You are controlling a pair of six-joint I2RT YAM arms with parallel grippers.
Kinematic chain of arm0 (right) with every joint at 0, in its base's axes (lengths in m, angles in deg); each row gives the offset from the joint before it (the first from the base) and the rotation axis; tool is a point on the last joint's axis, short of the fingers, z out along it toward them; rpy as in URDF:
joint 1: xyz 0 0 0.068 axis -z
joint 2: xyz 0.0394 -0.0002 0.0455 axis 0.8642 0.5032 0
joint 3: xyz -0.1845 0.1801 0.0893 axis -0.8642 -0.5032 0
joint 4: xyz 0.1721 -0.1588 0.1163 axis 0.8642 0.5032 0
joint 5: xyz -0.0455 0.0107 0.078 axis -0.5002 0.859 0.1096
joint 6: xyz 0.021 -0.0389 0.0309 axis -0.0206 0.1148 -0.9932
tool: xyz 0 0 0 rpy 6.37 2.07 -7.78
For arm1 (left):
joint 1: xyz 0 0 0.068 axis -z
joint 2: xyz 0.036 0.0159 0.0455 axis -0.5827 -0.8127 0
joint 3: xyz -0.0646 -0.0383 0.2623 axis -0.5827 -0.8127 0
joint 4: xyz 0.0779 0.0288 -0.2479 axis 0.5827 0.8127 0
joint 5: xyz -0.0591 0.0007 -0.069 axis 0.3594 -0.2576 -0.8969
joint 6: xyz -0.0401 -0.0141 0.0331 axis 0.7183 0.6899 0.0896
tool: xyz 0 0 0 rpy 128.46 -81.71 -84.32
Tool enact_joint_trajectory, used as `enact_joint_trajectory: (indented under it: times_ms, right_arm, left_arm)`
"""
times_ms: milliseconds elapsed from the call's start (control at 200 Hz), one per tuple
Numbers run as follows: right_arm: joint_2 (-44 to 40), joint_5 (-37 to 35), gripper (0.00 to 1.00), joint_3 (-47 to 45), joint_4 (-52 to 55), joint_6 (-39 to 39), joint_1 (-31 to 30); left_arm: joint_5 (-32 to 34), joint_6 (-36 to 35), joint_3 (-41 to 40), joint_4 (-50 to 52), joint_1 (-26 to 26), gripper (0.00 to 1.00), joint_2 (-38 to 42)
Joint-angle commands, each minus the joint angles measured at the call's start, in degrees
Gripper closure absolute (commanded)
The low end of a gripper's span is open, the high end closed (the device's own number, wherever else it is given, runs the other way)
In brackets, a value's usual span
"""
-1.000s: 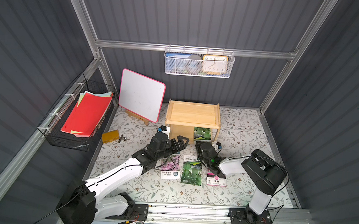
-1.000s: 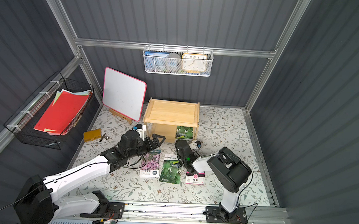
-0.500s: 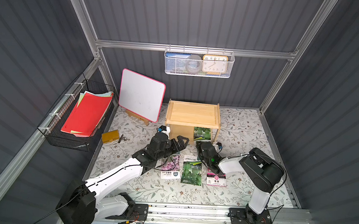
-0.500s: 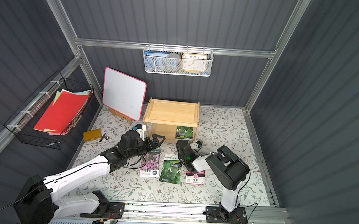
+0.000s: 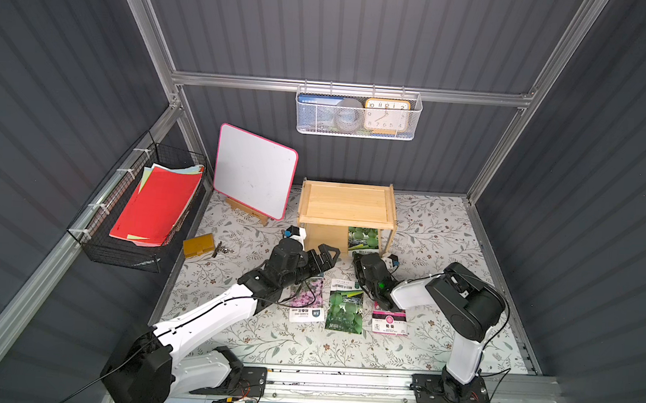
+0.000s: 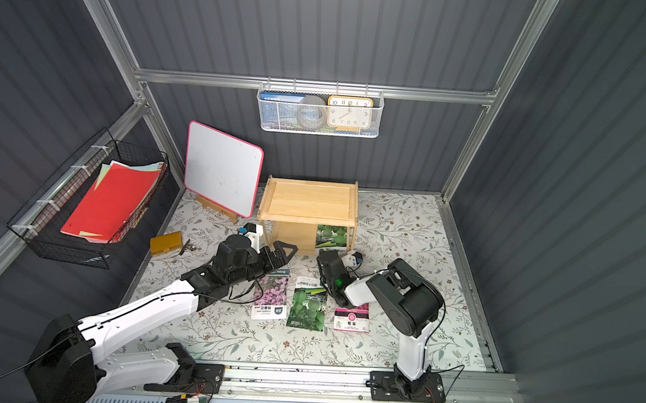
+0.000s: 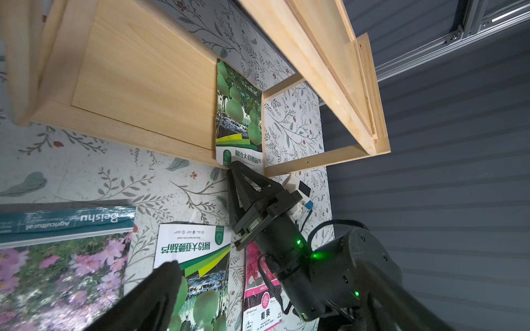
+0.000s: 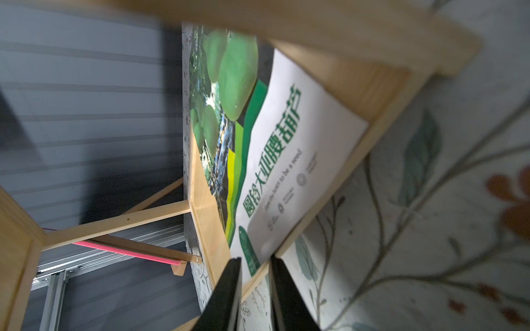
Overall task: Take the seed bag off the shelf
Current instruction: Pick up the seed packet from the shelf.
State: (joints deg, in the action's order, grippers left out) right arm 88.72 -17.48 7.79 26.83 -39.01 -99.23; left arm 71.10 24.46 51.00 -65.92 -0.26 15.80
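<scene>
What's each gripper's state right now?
Left gripper: open, holding nothing.
Right gripper: jaws narrow, astride a corner of the seed bag; a firm grip cannot be told.

Seed bag: flat packet, green gourd print, white band with green lettering; lies on lower tier, right end, reaching the front edge.
Shelf: light pine, two tiers, upright at bench rear.

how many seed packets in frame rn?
4. One packet on the lower tier of the shelf. Three in a row on the mat in front: purple-flower packet, green gourd packet, magenta packet. Some mat is covered, so more are possible.
</scene>
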Motion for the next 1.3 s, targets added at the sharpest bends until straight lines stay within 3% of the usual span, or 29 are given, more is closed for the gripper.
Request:
enact_joint_trajectory:
  times_ms: [0, 75, 105, 205, 230, 305, 790, 1016, 1296]
  right_arm:
    - [1.19, -1.10, 0.79, 0.62, -1.46, 0.24, 0.42]
    - [1.62, -1.29, 0.80, 0.71, -2.16, 0.19, 0.43]
    - [1.71, -1.27, 0.87, 0.76, -2.26, 0.07, 0.42]
    - [1.84, -1.67, 0.89, 0.83, -2.48, 0.06, 0.47]
    - [1.84, -1.80, 0.97, 0.79, -2.53, 0.07, 0.53]
    - [1.74, -2.08, 1.00, 0.63, -2.52, 0.27, 0.51]
    - [-6.19, 1.74, 1.00, -4.23, -2.71, 5.92, 0.24]
    - [-11.61, 3.81, 1.00, -8.29, -2.36, 8.32, -0.67]
    - [-18.75, 11.87, 1.00, -9.48, 3.49, 14.59, -1.08]
  left_arm:
    - [0.70, -0.92, -1.22, 0.99, 0.24, 0.00, 1.54]
    - [0.68, -0.92, -1.34, 1.16, 0.28, 0.00, 1.59]
    - [0.70, -0.91, -1.36, 1.21, 0.30, 0.00, 1.61]
    - [0.61, -0.92, -1.34, 1.34, 0.31, 0.00, 1.65]
    - [0.61, -0.90, -1.41, 1.35, 0.26, 0.00, 1.67]
    - [0.63, -0.92, -1.43, 1.43, 0.26, 0.00, 1.71]
    - [0.12, -1.45, -1.71, 1.37, 0.31, 0.00, 3.74]
    - [-4.45, -0.27, -1.92, -1.12, 0.35, 0.00, 0.87]
    - [-10.12, 2.02, -3.69, -6.51, 0.31, 0.00, -1.17]
